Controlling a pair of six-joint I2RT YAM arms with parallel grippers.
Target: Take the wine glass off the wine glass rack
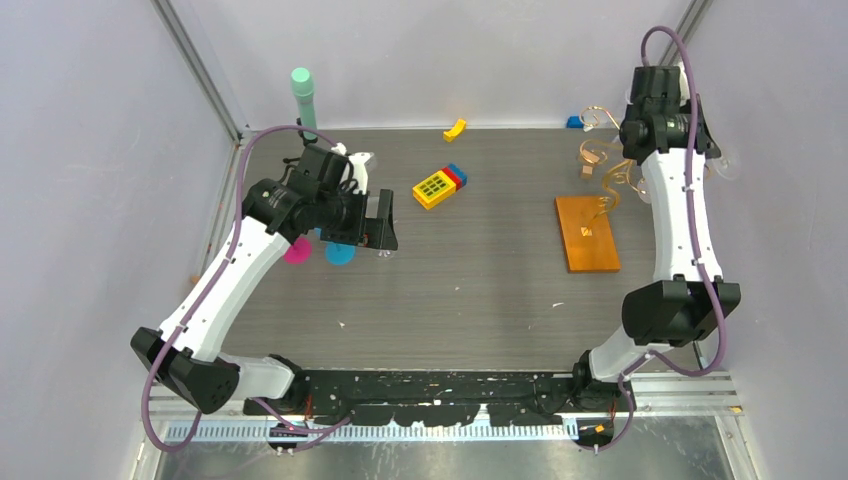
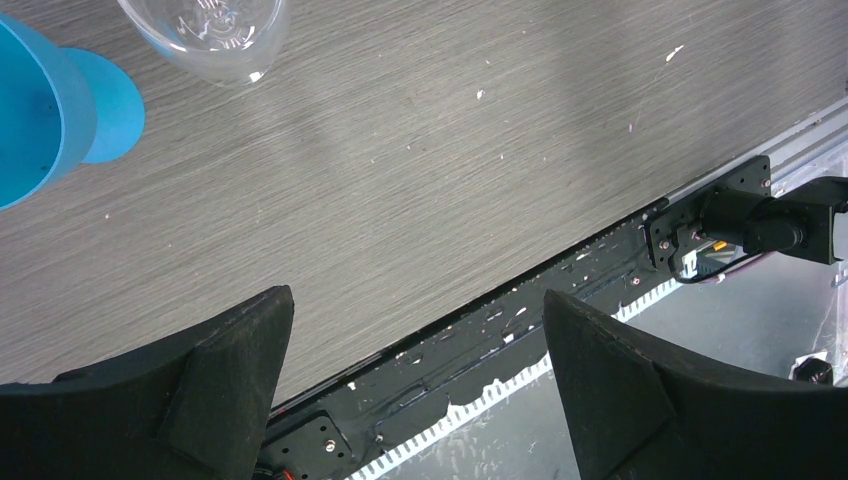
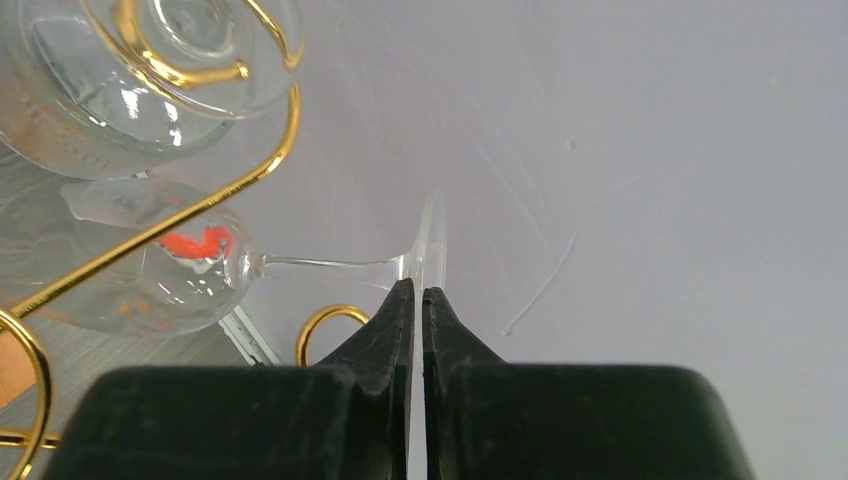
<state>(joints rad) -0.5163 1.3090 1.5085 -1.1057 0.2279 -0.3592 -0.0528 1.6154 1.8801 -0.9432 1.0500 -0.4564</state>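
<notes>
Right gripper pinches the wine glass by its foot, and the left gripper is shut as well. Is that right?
No. The left gripper is open, its jaws wide apart, as the left wrist view shows. The right gripper does pinch the wine glass by its foot.

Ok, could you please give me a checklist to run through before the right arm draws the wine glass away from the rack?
1. Right gripper grip: ok, shut on the foot of the wine glass.
2. Glass clear of the wine glass rack: cannot tell; a gold wire crosses its bowl in the right wrist view.
3. Second glass safe: not ok, it sits in a gold loop close by, so a pull may knock it.
4. Left gripper out of the way: ok, open, beside the blue cup, away from the rack.
5. Rack base held: not ok, nothing steadies it.
</notes>
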